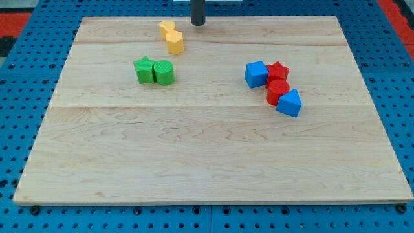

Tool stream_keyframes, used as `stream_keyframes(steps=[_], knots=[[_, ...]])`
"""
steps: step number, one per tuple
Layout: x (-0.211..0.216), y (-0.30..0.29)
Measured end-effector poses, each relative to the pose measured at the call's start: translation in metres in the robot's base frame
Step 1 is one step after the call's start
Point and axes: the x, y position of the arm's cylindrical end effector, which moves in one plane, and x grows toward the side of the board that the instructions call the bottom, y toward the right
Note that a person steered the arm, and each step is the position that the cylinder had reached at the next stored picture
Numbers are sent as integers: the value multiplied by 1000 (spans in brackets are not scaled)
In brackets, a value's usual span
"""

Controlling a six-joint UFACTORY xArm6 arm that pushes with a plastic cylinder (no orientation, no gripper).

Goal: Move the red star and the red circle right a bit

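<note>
The counter (213, 162) is a pale wooden board lying on a blue pegboard (26, 65). My tip (198, 24) stands at the counter's top edge, near the middle; the arm carries no hand, only this dark rod.

Relative to the tip:
- Red star (278, 70) – below and toward the view's right, well apart, touching the blue cube (256, 74) on its left.
- Red circle (277, 91) – directly below the star, touching it and the blue wedge-like block (290, 103).
- Green star (145, 70) and green cylinder (163, 72) – below-left, touching each other.
- Yellow heart (167, 28) and yellow hexagon (174, 43) – just left, nearest the tip.
</note>
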Motion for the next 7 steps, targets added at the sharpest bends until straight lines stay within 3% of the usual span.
stream_keyframes(steps=[2, 4, 6, 7], knots=[[49, 7], [66, 23], [166, 26], [180, 27]])
